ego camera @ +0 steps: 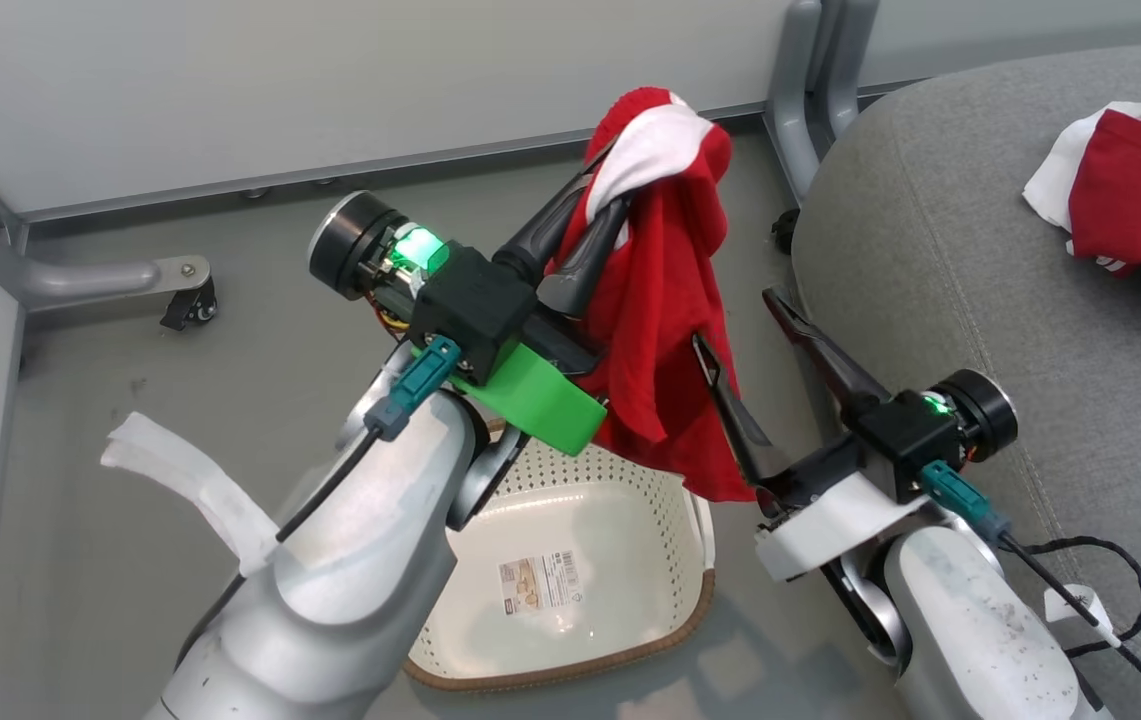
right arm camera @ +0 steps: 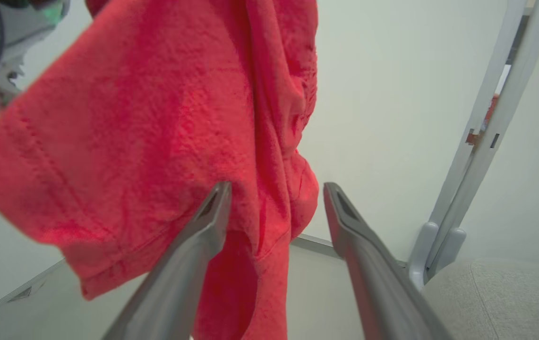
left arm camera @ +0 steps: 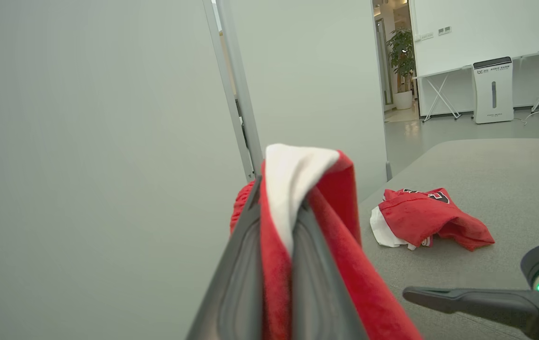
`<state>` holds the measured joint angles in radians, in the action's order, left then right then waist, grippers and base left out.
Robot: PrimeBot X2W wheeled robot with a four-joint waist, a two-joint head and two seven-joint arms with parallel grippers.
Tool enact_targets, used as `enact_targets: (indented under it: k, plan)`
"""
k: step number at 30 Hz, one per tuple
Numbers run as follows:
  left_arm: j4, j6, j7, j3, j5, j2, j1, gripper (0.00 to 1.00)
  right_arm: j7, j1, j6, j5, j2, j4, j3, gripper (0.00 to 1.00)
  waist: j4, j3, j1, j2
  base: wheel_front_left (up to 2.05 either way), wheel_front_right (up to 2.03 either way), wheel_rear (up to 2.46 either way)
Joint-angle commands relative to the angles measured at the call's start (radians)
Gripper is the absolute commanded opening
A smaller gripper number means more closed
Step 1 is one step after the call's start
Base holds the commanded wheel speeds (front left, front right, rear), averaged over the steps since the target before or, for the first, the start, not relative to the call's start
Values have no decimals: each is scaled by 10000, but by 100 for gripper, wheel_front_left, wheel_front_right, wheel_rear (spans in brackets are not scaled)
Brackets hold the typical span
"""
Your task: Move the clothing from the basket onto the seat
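My left gripper (ego camera: 620, 185) is shut on a piece of red and white clothing (ego camera: 665, 300) and holds it up above the cream basket (ego camera: 570, 560). In the left wrist view the same clothing (left arm camera: 297, 189) is pinched between the two fingers, its white part on top. The garment hangs down beside my right gripper (ego camera: 735, 320), which stands open with its left finger against the cloth. The right wrist view shows the hanging clothing (right arm camera: 156, 132) partly between the spread fingers. Another red and white garment (ego camera: 1140, 200) lies on the grey seat (ego camera: 930, 250), also seen in the left wrist view (left arm camera: 420, 217).
The basket's inside shows a label sticker (ego camera: 540, 582) on its bottom. A grey metal leg with a caster (ego camera: 185, 295) stands at the left, another frame post (ego camera: 815, 80) at the back by the seat. A white strip (ego camera: 190, 480) hangs off my left arm.
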<state>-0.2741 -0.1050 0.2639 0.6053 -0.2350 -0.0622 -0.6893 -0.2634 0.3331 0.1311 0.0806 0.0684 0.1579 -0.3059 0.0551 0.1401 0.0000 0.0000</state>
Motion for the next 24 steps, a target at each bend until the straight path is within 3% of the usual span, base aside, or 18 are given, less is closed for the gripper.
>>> enact_targets:
  k: [1, 9, 24]
  plan:
    - [126, -4, 6, 51, 37, 36, -168, 0, -22, 143, -7, 6, 80, 147, -135, 100, 86, 37, 0, 0, 0, 0, 0]
    - [672, -21, 6, 728, -58, 99, -177, 0, -22, 754, -7, -146, 337, 779, -630, 100, 321, 58, 0, 0, 0, 0, 0]
    - [1027, 124, 6, 1643, -435, 121, -203, 0, -22, 1592, -7, 698, 320, 1471, -1660, 100, 590, 194, 0, 0, 0, 0, 0]
